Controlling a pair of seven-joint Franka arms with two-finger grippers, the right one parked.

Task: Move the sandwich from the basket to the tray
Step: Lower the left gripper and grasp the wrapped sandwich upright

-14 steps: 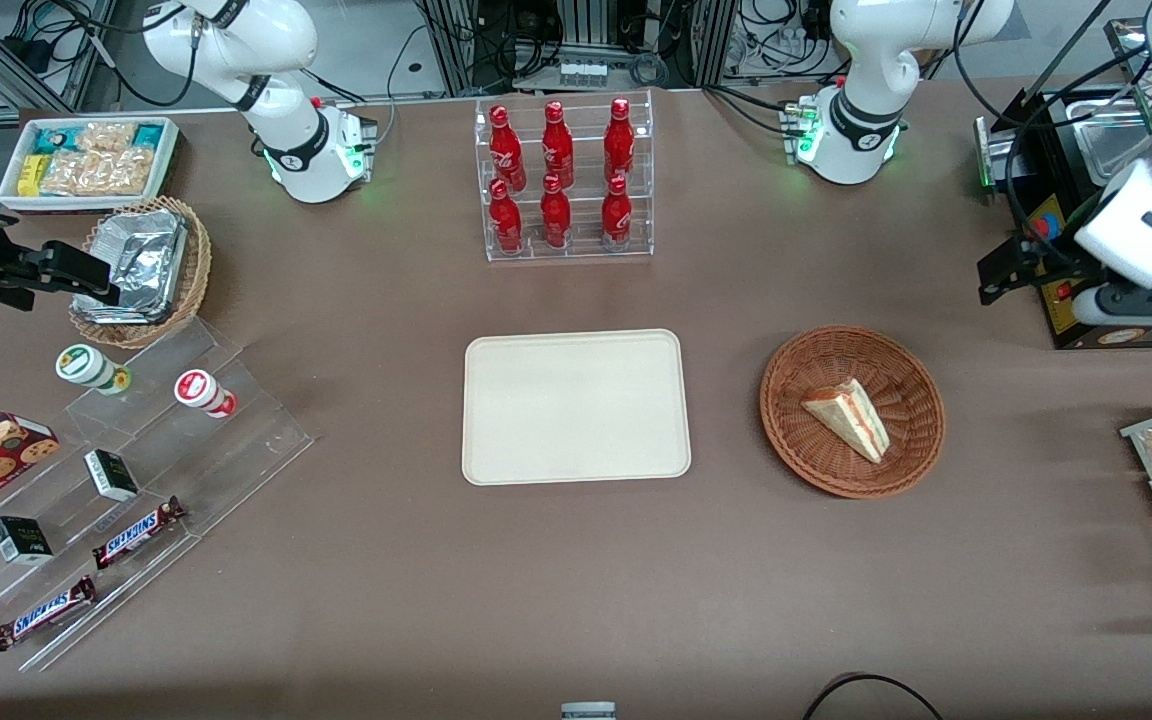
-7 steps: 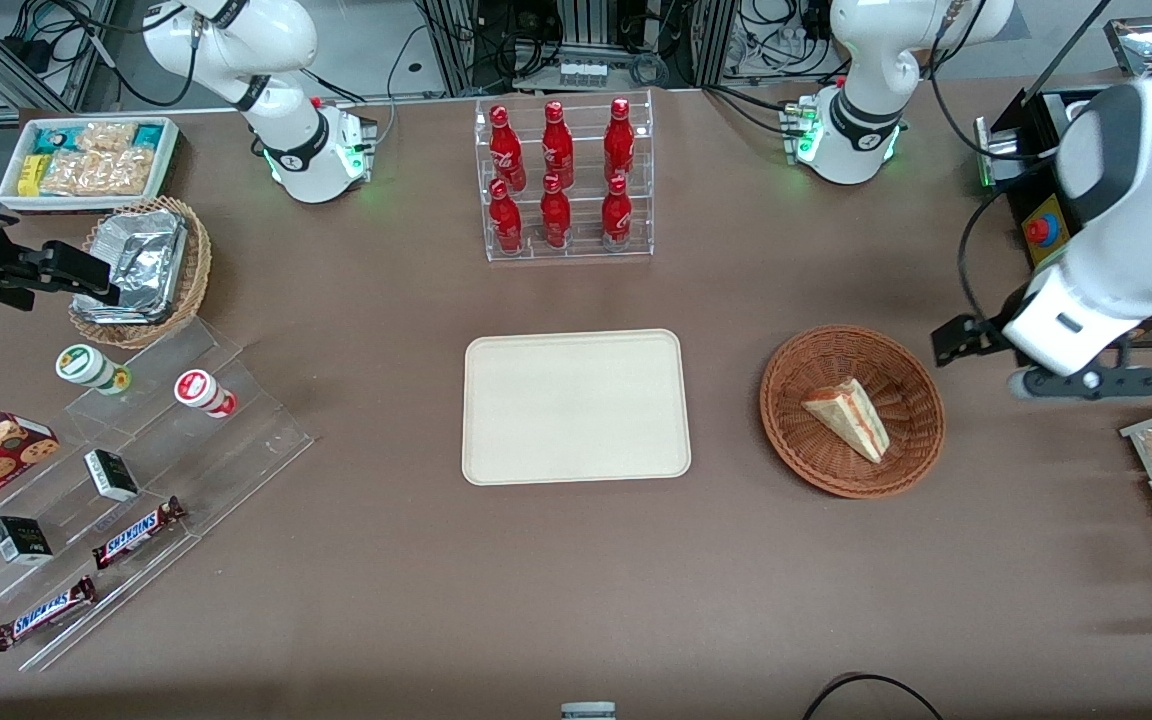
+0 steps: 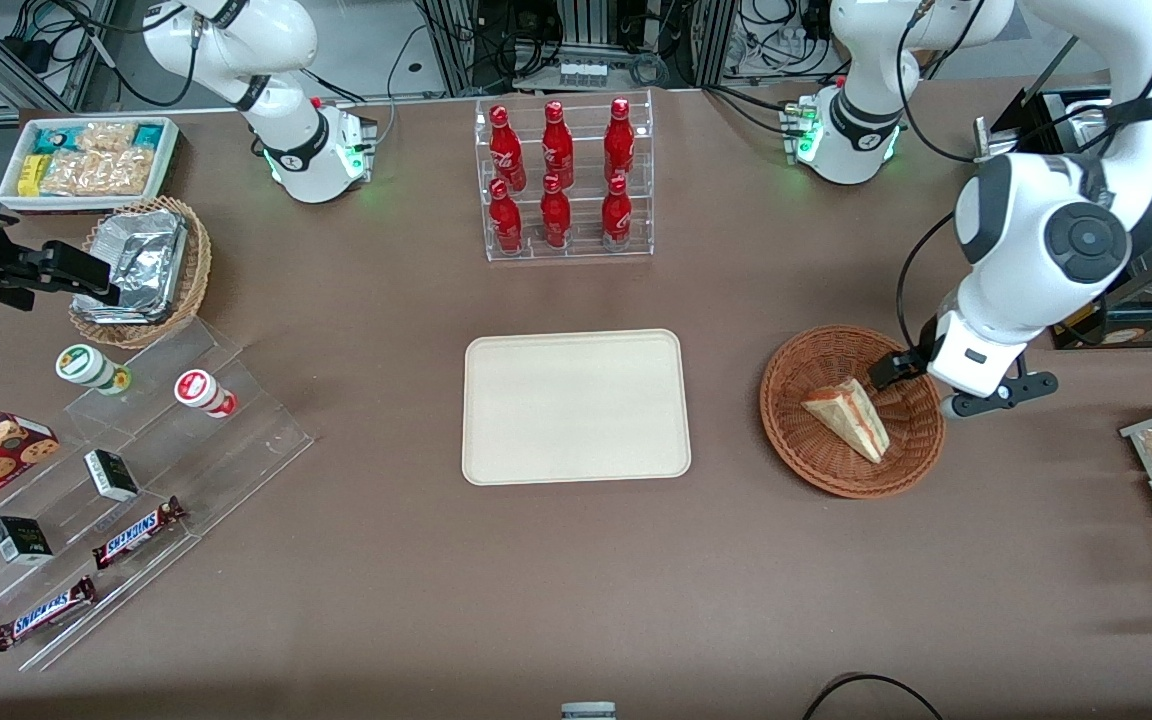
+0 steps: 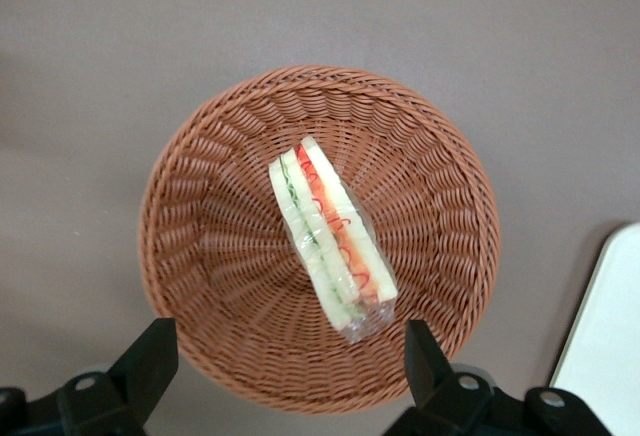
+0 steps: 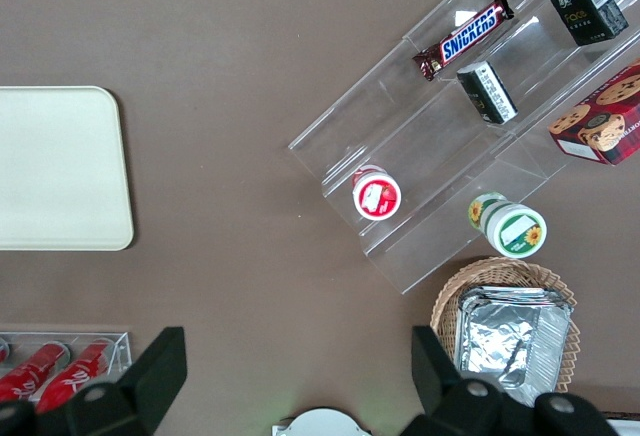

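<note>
The pincer (image 4: 285, 376) hung wide open and empty above the basket (image 4: 200, 256); the sandwich (image 4: 330, 239) lay just ahead, its long axis slanted across the finger gap.

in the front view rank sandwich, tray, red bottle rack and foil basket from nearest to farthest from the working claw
The claw hangs open over the basket rim.
1. sandwich, in the basket beside the claw
2. tray, mid-table
3. red bottle rack, farther from the camera
4. foil basket, toward the parked arm's end
</note>
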